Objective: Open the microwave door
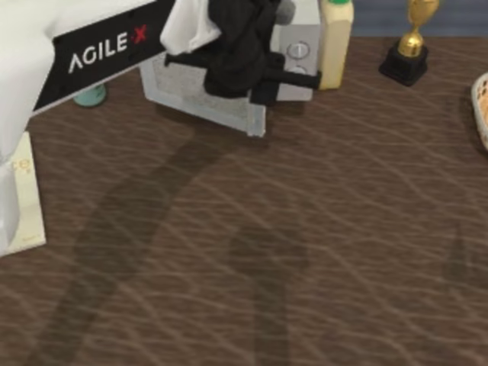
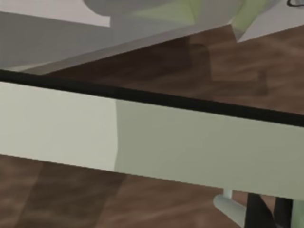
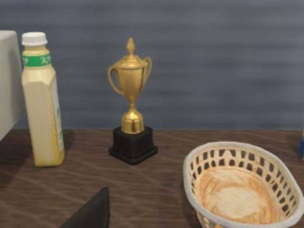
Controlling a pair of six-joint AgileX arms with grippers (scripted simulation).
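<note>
One gripper works: the left gripper [image 1: 293,76] reaches over the microwave [image 1: 301,34] at the bench's [image 1: 305,252] far edge, against its knob panel; whether it is open I cannot tell. Below it the microwave door [image 1: 206,95] stands partly swung out. Right arm out of the top view.

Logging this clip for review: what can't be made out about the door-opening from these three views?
- Left gripper, top view: its black body masks the fingers and any contact with the boxy grey-white microwave.
- Flat grey mesh-window microwave door, top view: swung partly out, upper part under the arm; left wrist view too close to read.
- Right gripper: only a dark corner in the right wrist view, beside gold trophy and woven basket.
</note>
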